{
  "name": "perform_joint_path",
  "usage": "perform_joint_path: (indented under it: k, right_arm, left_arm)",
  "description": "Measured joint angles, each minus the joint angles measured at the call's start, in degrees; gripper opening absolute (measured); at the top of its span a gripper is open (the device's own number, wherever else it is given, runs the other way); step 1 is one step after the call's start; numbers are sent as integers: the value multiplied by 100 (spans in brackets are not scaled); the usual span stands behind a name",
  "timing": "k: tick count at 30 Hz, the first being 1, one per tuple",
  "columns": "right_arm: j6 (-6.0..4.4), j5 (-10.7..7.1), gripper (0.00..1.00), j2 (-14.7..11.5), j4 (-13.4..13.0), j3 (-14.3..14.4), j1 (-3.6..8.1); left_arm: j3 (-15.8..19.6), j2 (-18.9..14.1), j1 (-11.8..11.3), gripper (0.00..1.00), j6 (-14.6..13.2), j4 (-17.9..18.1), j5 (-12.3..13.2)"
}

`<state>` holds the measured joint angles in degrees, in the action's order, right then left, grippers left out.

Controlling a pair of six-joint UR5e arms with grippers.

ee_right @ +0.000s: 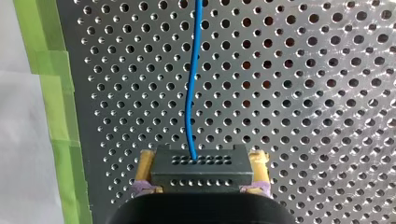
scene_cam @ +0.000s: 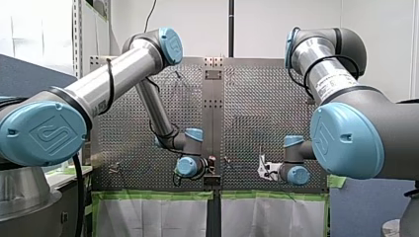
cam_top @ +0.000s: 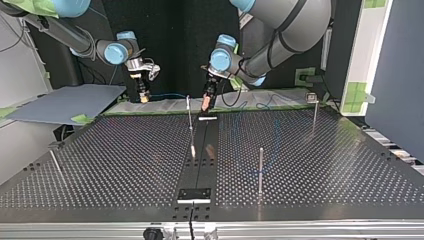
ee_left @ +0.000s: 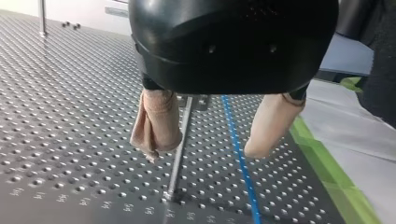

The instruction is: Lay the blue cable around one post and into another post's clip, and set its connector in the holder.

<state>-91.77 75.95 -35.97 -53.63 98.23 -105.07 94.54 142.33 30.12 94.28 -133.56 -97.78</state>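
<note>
Plainly the right gripper [ee_right: 202, 162] is clamped on the black connector [ee_right: 201, 171], the blue cable [ee_right: 189, 93] running ahead over the perforated table [ee_right: 303, 93]. The left gripper [ee_left: 203, 148] hangs open above cable and post [ee_left: 180, 144]; I'd pinch low, clear of that post.

My left gripper [ee_left: 208, 147] points downward, its beige-padded fingers [ee_left: 156, 128] spread wide with nothing gripped between them. My right gripper [ee_right: 203, 158] is closed, its yellow pads [ee_right: 145, 163] pressed on either side of the connector [ee_right: 201, 175]. My left arm [scene_cam: 118, 74] and right arm [scene_cam: 326, 74] both reach forward with wrists bent down, the grippers near each other but apart.
</note>
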Motion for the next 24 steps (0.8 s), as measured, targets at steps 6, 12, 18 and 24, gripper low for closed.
perform_joint_path:
  k: [6,12,18,24]
  right_arm:
    - [-2,0,0,9,0,-2,6]
    - [-8,-1,0,13,-1,-2,7]
    - [2,-3,0,16,9,-1,8]
    - [2,-1,0,22,30,-1,8]
  left_arm:
    - [33,-58,20,98,47,-23,248]
    - [35,-60,16,98,57,-283,458]
    - [36,-61,-23,98,2,-436,584]
    - [36,-64,20,98,-16,-453,729]
